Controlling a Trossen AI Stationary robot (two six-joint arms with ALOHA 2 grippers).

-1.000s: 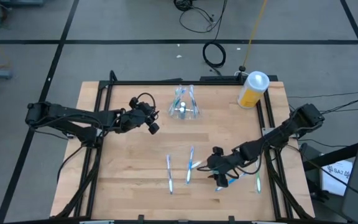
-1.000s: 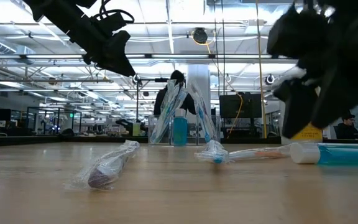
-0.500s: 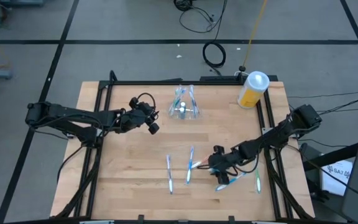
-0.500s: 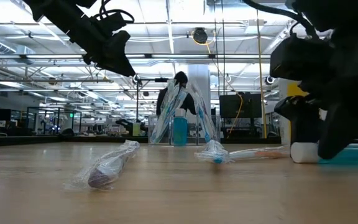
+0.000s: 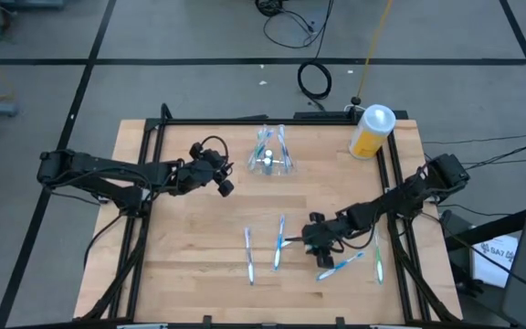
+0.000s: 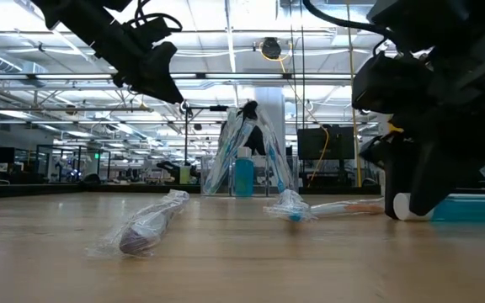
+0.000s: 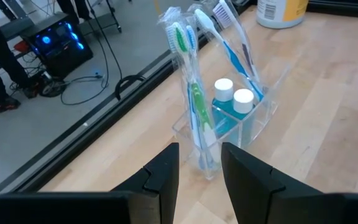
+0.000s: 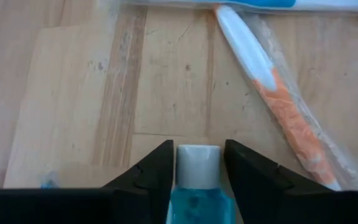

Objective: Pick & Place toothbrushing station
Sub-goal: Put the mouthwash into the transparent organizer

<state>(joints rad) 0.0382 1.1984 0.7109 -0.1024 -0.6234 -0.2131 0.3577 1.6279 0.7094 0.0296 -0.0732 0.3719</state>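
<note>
Your right gripper (image 8: 197,168) is down at the front right of the table (image 5: 181,265) with a teal tube (image 8: 197,186) lying flat between its fingers — white cap pointing forward, long axis running straight along the fingers, so the jaws straddle it across its width. The fingers sit just beside the tube on either side; you cannot tell whether they are gripping it yet. The right arm is far nearer than the left. Your left gripper (image 7: 199,177) hovers partly open and empty near the cup (image 7: 241,124), which stands at the back middle holding brushes and two tubes. Most of the tube's body is cut off in the wrist view, and from above the gripper hides it.
</note>
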